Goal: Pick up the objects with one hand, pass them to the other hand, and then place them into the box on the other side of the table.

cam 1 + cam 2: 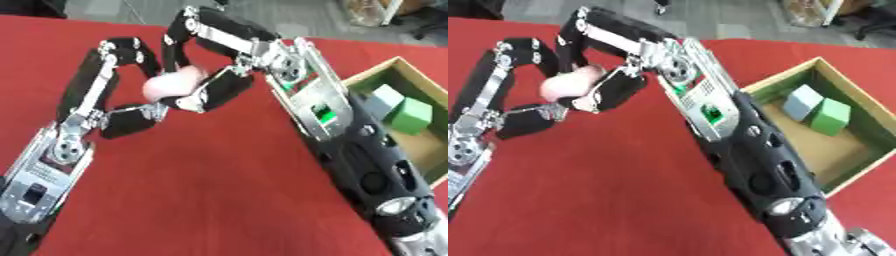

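Nearest the lens, the right forearm (754, 165) runs up from the lower right corner, black shell with silver fittings, slanting toward the upper left across the red table (201, 200). Starting at the left: the left hand (109, 95) rises from the lower left corner, wrist low, fingers arched up and over, the thumb lying below; its fingers (118, 50) curl round the left side of a pale pink rounded object (172, 84), which is held clear above the cloth. Moving right, the right hand (219, 65) meets it from the other side, its fingers (206, 95) bent around the object's right and top, so both hands close on the same thing at once. Judgement: this is the handover itself, mid-transfer; which hand is giver and which receiver cannot be told from the frames alone, though the box lies on the right, so the right hand looks the likely receiver. Next move, as I read it, calls for the left fingers to release only once the right hand has the object enclosed, then a swing of the right arm back toward the box. Far right: the wooden box (859, 90) sits at the table edge, well apart from the hands, already holding a grey-blue block (801, 101) and a green block (829, 116), touching side by side.
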